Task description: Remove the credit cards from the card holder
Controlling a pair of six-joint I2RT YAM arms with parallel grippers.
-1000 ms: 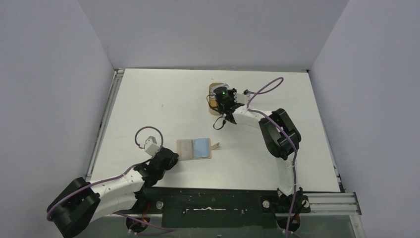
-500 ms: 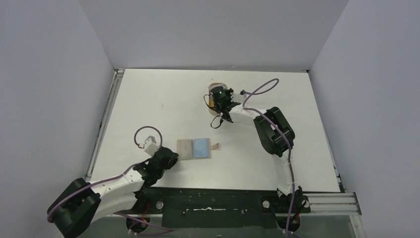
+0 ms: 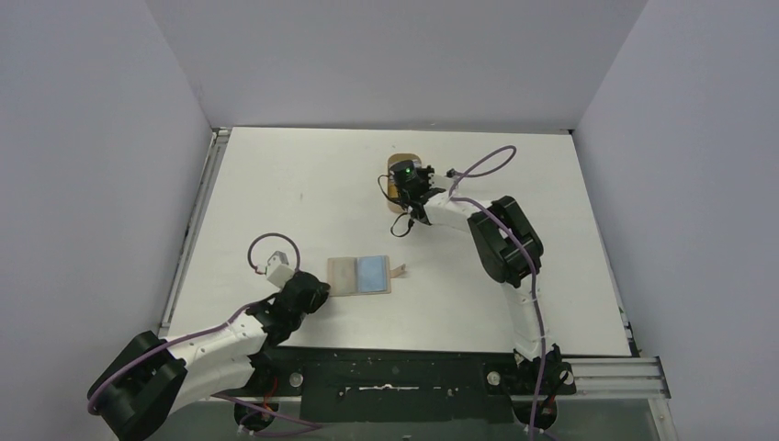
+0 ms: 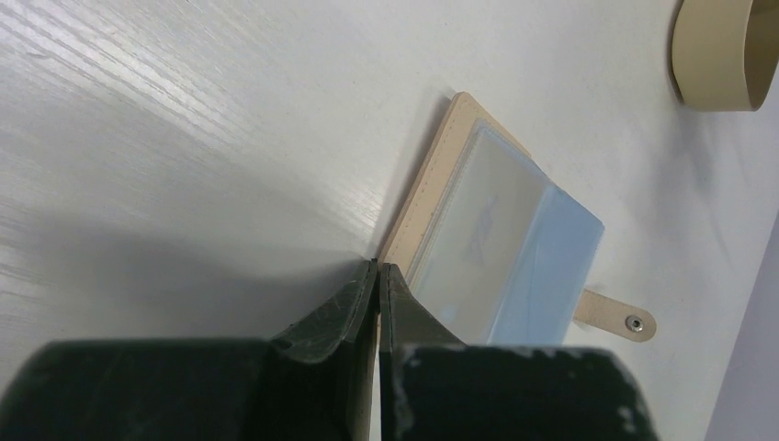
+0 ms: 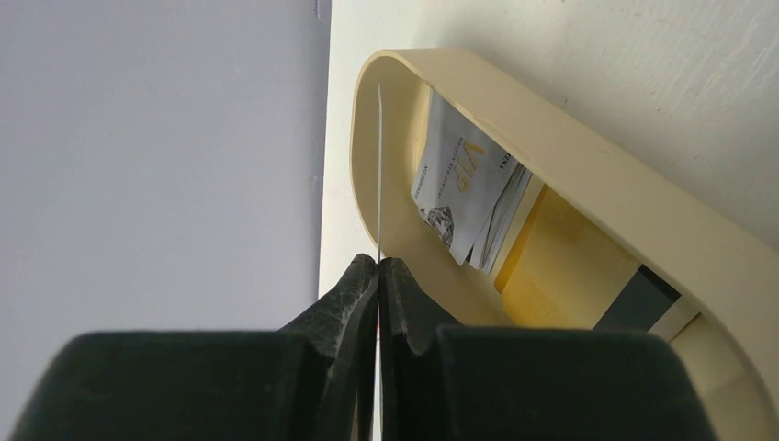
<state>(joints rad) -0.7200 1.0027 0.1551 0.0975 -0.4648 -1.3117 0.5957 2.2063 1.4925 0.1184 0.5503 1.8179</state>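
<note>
Pinching card holder, left tool, credit card in right tool

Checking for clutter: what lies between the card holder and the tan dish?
Bare table, per the left wrist view, from card holder to dish.

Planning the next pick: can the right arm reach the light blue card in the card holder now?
Probably not yet: the right gripper is over the dish, jaws shut on a thin card. The light blue card shows in the open card holder, so after release the way looks free.
</note>
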